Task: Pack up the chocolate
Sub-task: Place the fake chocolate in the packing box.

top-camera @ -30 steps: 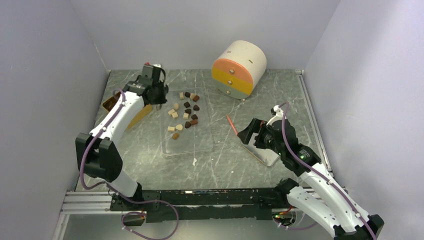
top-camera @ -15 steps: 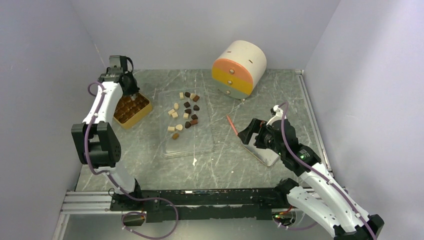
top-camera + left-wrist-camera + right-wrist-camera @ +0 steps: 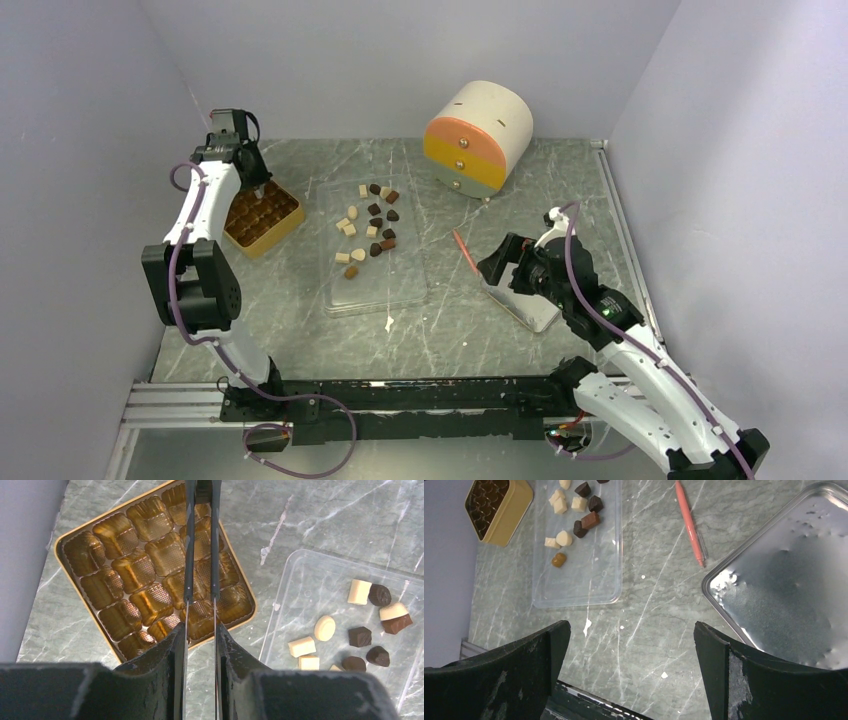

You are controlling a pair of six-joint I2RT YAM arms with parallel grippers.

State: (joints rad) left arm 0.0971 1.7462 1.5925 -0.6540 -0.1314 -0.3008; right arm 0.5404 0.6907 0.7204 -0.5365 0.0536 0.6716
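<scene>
Chocolate lies loose in the clear tray, well apart from the left gripper. Its fingers stand nearly together above the golden tray (whether they pinch anything, I cannot tell). Right gripper gapes wide, empty.

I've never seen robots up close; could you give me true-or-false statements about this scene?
1. The chocolates lie on a clear tray. True.
2. The golden box is full. False: the compartments in view look empty.
3. The right gripper is open wide. True.
4. The pink pen lies in the clear tray. False: it lies on the table beside it.
5. The left gripper hangs over the chocolates. False: it is above the golden box.
</scene>
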